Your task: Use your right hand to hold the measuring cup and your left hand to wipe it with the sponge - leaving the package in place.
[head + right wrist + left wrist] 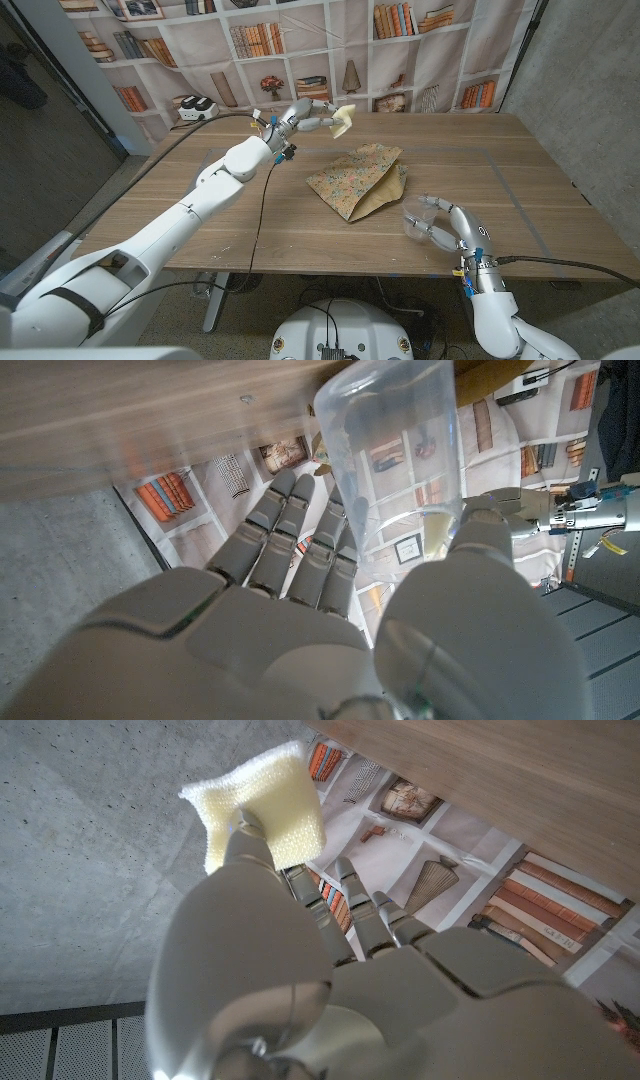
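Note:
My right hand [452, 232] grips the clear plastic measuring cup [418, 217] low over the table near its front right edge. In the right wrist view the cup [392, 470] sits between the thumb and the fingers of that hand [300, 620]. Over the table's far middle, my left hand [303, 116] is raised and pinches the pale yellow sponge [343, 120]. The left wrist view shows the sponge [265, 805] at the fingertips of the left hand [290, 970]. The floral paper package [360, 180] lies on the table between the two hands, touched by neither.
A white and black device [195, 107] with a cable stands at the table's [200, 190] back left corner. A bookshelf-print backdrop [420, 40] hangs behind the table. Bare wood lies left of the package.

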You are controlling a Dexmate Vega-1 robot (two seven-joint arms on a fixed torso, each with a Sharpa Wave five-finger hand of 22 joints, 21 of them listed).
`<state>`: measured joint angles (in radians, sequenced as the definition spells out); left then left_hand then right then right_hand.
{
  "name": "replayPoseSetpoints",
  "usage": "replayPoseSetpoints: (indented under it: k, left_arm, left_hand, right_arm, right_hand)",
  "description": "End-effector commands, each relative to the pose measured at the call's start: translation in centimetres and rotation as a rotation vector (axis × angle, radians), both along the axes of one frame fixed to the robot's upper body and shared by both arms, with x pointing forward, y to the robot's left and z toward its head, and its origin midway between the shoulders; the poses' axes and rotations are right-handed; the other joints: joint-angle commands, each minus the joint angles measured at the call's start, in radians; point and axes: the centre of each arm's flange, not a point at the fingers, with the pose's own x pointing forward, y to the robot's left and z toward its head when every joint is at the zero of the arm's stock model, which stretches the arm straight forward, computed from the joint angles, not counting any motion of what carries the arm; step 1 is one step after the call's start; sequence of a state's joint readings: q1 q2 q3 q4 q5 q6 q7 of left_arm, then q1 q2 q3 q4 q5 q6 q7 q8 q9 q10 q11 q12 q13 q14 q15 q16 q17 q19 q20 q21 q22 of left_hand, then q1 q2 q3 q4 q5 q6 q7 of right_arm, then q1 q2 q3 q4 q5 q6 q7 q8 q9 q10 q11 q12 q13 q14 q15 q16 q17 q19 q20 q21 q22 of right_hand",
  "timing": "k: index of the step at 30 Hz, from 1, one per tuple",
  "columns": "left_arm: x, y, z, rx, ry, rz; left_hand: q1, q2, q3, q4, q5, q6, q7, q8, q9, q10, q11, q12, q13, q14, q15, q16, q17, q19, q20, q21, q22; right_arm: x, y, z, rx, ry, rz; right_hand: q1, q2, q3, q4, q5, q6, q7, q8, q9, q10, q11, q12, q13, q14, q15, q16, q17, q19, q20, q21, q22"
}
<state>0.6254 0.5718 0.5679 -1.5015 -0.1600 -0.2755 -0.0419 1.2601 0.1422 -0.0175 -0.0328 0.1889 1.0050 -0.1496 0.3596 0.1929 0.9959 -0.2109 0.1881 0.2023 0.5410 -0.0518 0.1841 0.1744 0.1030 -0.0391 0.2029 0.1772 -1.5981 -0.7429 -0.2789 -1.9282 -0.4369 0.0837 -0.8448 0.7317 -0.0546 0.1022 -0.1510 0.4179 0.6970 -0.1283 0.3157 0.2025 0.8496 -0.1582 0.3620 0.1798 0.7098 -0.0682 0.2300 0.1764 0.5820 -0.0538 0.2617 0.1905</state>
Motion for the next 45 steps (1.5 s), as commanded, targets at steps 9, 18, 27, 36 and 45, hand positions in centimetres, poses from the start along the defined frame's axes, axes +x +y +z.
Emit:
replayPoseSetpoints:
  k: [9, 18, 27, 36, 45]
  left_arm:
    - [-1.8, -2.1, -0.4, 0.019, -0.072, -0.007]
    - [-1.7, -5.3, -0.8, 0.071, -0.087, -0.064]
    - [-2.1, -8.5, -1.2, 0.117, -0.075, -0.181]
    - [-2.7, -10.4, -2.1, 0.141, -0.059, -0.284]
    - [-2.6, -11.0, -2.3, 0.181, -0.053, -0.295]
  left_hand:
    - [-0.008, 0.004, 0.003, 0.005, 0.007, 0.011, 0.004, 0.008, 0.004, 0.004, -0.002, 0.006, 0.003, 0.006, -0.134, 0.008, 0.004, 0.004, 0.006, 0.001, 0.003]
    - [-0.009, 0.007, 0.005, 0.008, 0.007, 0.016, 0.004, 0.01, 0.004, 0.011, -0.002, 0.009, 0.003, 0.014, -0.136, 0.011, 0.004, 0.007, 0.009, 0.002, 0.003]
    - [-0.011, 0.004, 0.005, 0.01, 0.006, 0.024, 0.002, 0.013, 0.003, 0.021, -0.003, 0.01, 0.003, 0.024, -0.135, 0.013, 0.004, 0.015, 0.01, 0.005, 0.003]
    - [-0.01, 0.002, 0.007, 0.012, 0.006, 0.018, 0.007, 0.01, 0.002, 0.025, -0.003, 0.009, 0.002, 0.031, -0.133, 0.011, 0.004, 0.023, 0.018, 0.006, 0.003]
    - [-0.01, 0.003, 0.009, 0.013, 0.006, 0.012, 0.005, 0.007, 0.002, 0.018, -0.003, 0.005, 0.002, 0.027, -0.13, 0.008, 0.004, 0.021, 0.023, 0.004, 0.003]
  right_arm:
    - [0.0, -0.1, 3.9, 0.207, -0.089, 0.097]
    - [0.4, 0.9, 5.7, 0.229, -0.161, 0.113]
    - [0.6, 1.1, 7.0, 0.246, -0.189, 0.118]
    - [1.1, 1.0, 8.0, 0.242, -0.166, 0.105]
    - [1.6, 1.3, 9.6, 0.238, -0.176, 0.098]
  right_hand:
    - [0.058, 0.039, 0.016, 0.0, -0.003, 0.004, 0.009, -0.009, 0.006, 0.007, 0.01, -0.014, 0.003, 0.017, -0.138, -0.011, 0.002, 0.015, -0.075, 0.004, 0.004]
    - [0.065, 0.054, 0.02, 0.007, -0.008, 0.011, 0.012, -0.012, 0.006, 0.02, 0.003, -0.016, 0.003, 0.032, -0.141, -0.012, 0.003, 0.022, -0.077, 0.004, 0.005]
    - [0.068, 0.061, 0.02, 0.011, -0.015, 0.02, 0.018, -0.013, 0.006, 0.024, 0.004, -0.019, 0.003, 0.039, -0.14, -0.016, 0.002, 0.025, -0.079, 0.004, 0.006]
    - [0.079, 0.068, 0.024, 0.01, -0.02, 0.025, 0.016, -0.017, 0.006, 0.029, -0.001, -0.023, 0.002, 0.045, -0.141, -0.02, 0.001, 0.023, -0.079, 0.001, 0.006]
    - [0.085, 0.075, 0.025, 0.013, -0.031, 0.046, 0.016, -0.016, 0.005, 0.046, 0.003, -0.025, 0.001, 0.057, -0.141, -0.023, 0.0, 0.023, -0.081, -0.002, 0.006]
